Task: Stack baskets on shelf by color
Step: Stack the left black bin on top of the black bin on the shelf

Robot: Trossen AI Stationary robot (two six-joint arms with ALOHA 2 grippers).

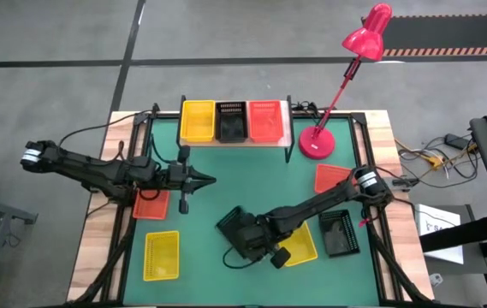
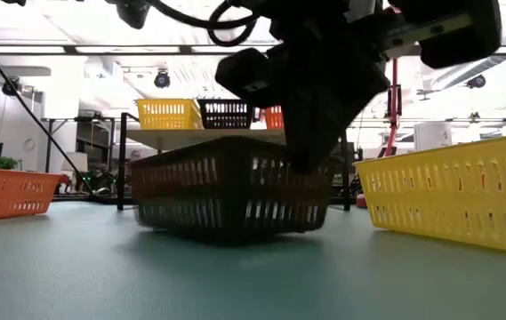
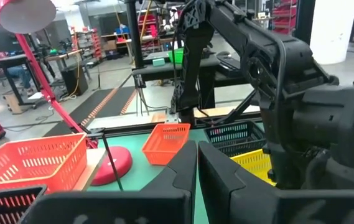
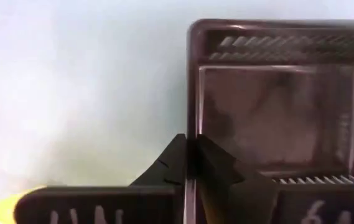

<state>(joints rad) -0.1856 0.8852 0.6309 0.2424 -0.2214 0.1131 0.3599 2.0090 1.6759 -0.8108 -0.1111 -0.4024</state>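
Note:
On the shelf [image 1: 290,128] at the far edge stand a yellow [image 1: 198,120], a black [image 1: 231,120] and an orange-red basket [image 1: 265,120], side by side. Near the middle of the green mat hangs another black basket [image 1: 230,224] [image 2: 230,200], with my right gripper [image 4: 192,149] shut on its wall. My left gripper [image 1: 207,180] [image 3: 196,163] hovers shut and level above the mat's left half, touching nothing. Loose on the mat lie two orange baskets [image 1: 151,205] [image 1: 333,178], two yellow ones [image 1: 161,255] [image 1: 301,246] and a black one [image 1: 339,233]. My right gripper pinches one side wall of the black basket [image 4: 192,118], on the side toward the table's right. One finger is inside the basket and one outside. The fingers slant down from above and from the right. The basket's bottom [image 2: 235,233] is just off the mat.
A pink-red desk lamp stands with its base [image 1: 316,145] right of the shelf and its head [image 1: 367,32] beyond the far edge. My right arm reaches over the yellow basket [image 2: 453,200]. Bare green mat lies in front of the shelf and at the near middle.

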